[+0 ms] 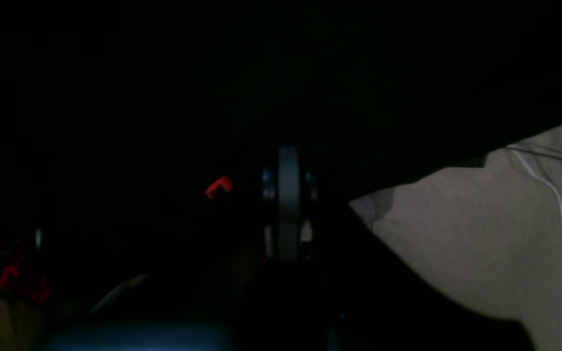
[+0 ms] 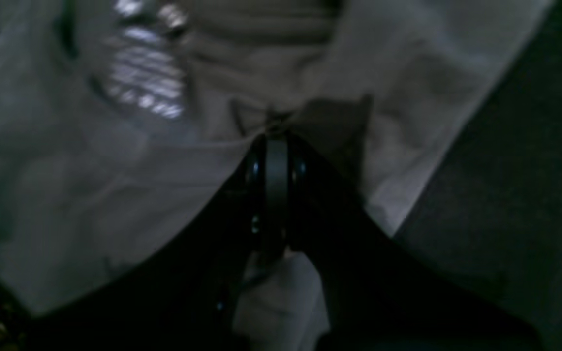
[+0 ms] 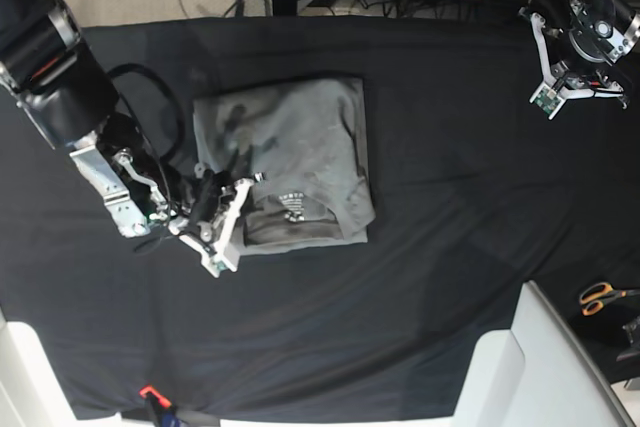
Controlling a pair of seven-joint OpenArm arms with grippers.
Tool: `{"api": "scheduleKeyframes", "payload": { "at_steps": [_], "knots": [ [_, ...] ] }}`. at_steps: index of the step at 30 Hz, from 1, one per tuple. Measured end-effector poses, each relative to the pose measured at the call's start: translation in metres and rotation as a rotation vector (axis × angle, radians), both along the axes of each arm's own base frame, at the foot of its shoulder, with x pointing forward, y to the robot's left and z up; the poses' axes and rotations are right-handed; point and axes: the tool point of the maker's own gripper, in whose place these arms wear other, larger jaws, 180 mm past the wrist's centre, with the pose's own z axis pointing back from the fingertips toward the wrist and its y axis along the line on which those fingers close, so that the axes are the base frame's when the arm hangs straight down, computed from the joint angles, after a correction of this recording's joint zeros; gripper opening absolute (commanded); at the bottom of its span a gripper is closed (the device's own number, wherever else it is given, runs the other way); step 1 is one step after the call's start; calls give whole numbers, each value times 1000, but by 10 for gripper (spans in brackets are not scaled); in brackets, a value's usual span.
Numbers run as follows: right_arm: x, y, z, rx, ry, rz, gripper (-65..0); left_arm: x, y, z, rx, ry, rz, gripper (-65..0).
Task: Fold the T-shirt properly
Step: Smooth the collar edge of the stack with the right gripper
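A: Where's the shirt point(image 3: 290, 152)?

B: On the black cloth point(image 3: 450, 197), a little left of centre, already a compact rectangle; neck label facing up near the front edge; only the right arm and its cable close to it.

A: And the hands?

B: The right gripper point(image 3: 222, 215) sits at the shirt's near-left corner, jaws pinched together; in its wrist view grey fabric point(image 2: 115, 195) bunches right at the tips, but I judge they only press on the shirt from above. The left gripper point(image 3: 570, 72) is parked at the far right, well apart from the shirt; its jaws are closed on nothing.

A: What could go wrong?

B: If the right arm pulls away while still pressing down, the corner would drag; the top layer would peel back and the fold would open; a sideways tug would skew the whole stack, since nothing pins the other side.

A: Room to move?

B: Plenty; bare cloth on the right and at the front; the left side is tighter, with the right arm and its cable point(image 3: 150, 107) lying just beside the shirt's left edge; scissors point(image 3: 605, 295) lie far off at the right, out of the way.
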Motion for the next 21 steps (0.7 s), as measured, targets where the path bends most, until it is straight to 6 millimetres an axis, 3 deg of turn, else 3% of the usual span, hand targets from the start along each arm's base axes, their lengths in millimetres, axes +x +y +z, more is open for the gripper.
{"api": "scheduleKeyframes", "payload": {
  "at_steps": [7, 13, 17, 19, 21],
  "knots": [
    [21, 2, -4, 58, -74, -84, -648, -1, -1, -2, 1, 9, -3, -650],
    [26, 1, -2, 75, -107, -106, -648, -1, -3, -2, -3, 9, -3, -650],
    [29, -1, 15, 88, -148, -137, -648, -1, -2, -3, -2, 12, -2, -650],
    [19, 1, 26, 93, -134, -103, -648, -3, 0, -6, -1, 22, 3, -650],
    [8, 15, 37, 111, -124, -59, -648, -6, 1, -11, -6, 35, 12, -650]
  ]
}}
